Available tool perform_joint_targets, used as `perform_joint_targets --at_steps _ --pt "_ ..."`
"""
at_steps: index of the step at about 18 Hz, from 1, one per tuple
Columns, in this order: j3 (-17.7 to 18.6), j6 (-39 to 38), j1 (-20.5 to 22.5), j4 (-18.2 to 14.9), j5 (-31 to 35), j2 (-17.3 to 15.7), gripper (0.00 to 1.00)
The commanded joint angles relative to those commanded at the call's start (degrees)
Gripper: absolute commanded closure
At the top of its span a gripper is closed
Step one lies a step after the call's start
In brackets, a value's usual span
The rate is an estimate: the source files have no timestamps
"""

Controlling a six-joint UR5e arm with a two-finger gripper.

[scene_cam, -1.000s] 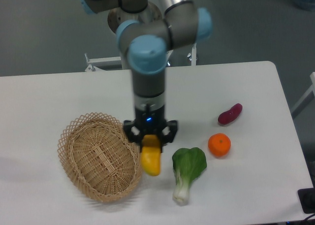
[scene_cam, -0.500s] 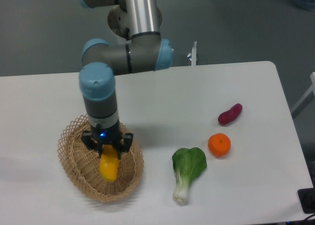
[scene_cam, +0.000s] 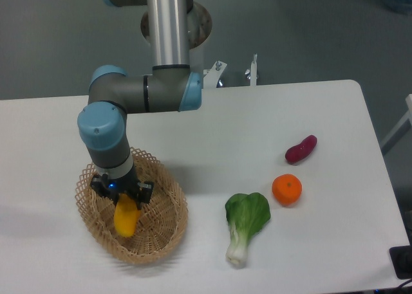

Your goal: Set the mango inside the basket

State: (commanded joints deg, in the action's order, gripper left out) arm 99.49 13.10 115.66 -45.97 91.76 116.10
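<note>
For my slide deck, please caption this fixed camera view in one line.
UR5e gripper holds the mango over the wicker basket, jaws shut on the fruit.

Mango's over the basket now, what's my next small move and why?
Probably open the claw: it grips the smooth yellow-orange oblong mango, hanging inside the oval tan woven wicker basket, near its floor, so release should drop it safely.
</note>
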Motion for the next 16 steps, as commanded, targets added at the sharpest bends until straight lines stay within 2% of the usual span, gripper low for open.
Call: perform_joint_targets --at_steps 1,2,3,4,9,12,16 --pt "-0.17 0.00 0.00 0.00 0.00 -0.09 0.43" --pt "-0.26 0.09 0.00 0.00 0.09 -0.09 0.31" --pt "-0.35 0.09 0.00 0.00 0.18 -0.09 0.27" --pt "-0.53 0.09 0.00 0.00 0.18 -0.26 0.00" --pt "-1.40 0.09 0.09 0.09 2.02 -0.79 0.00" --pt "-4.56 0.17 0.52 -0.26 2.55 -1.05 0.00" --pt "-5.36 0.44 5.44 -0.88 3.08 -3.16 0.00"
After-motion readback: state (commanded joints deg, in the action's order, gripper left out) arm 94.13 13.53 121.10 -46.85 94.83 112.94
